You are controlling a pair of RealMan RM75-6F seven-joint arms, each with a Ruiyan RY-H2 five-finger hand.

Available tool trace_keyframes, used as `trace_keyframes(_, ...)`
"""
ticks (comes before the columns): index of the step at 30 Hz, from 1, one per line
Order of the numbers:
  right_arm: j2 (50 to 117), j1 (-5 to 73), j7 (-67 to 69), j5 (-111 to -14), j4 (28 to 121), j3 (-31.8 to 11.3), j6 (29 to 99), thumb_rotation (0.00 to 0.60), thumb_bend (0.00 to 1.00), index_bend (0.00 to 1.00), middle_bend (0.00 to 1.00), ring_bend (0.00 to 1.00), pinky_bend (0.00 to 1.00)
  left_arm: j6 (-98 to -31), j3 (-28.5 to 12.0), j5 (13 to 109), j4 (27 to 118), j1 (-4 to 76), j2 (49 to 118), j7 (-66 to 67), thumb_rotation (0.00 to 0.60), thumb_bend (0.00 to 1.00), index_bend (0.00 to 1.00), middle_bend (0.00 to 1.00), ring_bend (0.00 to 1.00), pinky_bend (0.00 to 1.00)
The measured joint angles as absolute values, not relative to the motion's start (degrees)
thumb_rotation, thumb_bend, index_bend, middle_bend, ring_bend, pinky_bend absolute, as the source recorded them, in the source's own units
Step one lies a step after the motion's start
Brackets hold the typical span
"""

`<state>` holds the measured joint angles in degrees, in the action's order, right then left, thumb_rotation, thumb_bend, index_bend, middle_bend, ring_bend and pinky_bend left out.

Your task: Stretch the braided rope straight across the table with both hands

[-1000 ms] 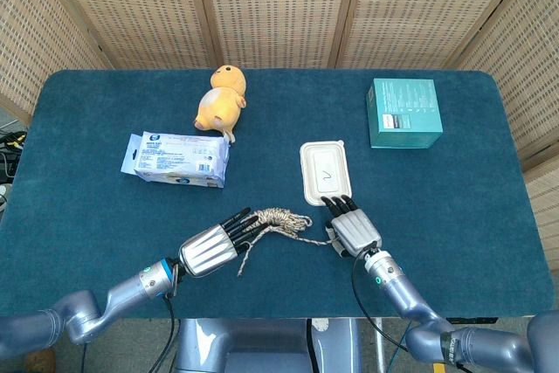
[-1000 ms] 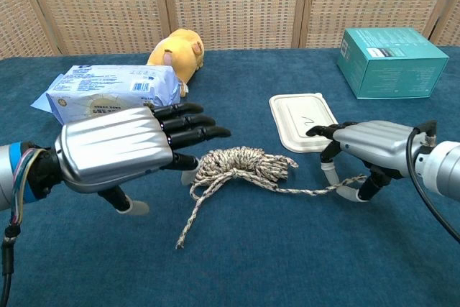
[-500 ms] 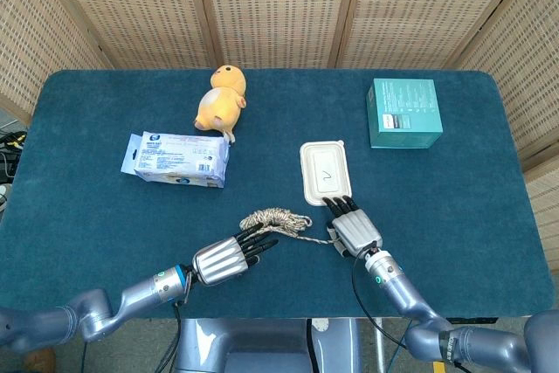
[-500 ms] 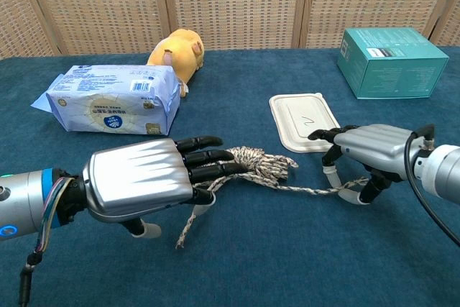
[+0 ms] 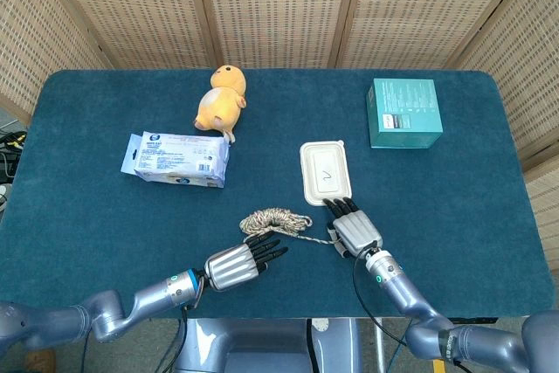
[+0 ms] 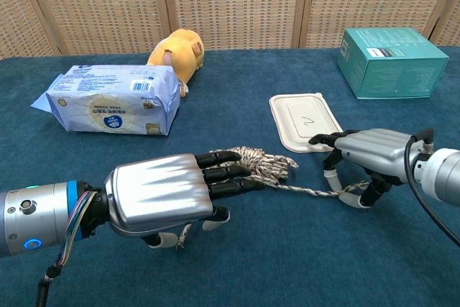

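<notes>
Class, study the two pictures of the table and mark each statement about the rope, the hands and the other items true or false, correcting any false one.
1. The rope lies in a bunched coil. True.
2. The right hand holds one strand of it. True.
3. The rope already runs straight across the table. False: most of it is bunched between the hands.
4. The teal box sits on the white tray. False: it stands apart, further back and to the right.
5. The plush toy lies behind the wipes pack. True.
6. The left hand is raised high over the wipes pack. False: it is low, by the coil.
</notes>
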<state>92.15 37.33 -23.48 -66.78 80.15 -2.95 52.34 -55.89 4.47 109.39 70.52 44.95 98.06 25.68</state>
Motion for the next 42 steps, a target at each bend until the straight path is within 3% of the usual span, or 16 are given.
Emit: trace_keyframes(42, 91.97, 36.73, -21.57, -67.94, 79.03, -2.92, 51.36, 0.600, 0.44, 0.66, 0.00, 0.00, 0.00, -54.79, 5.84, 105.90, 71.42, 45.93, 99.52, 28.97, 0.600, 0.36, 0.59, 0.00, 0.00, 0.00)
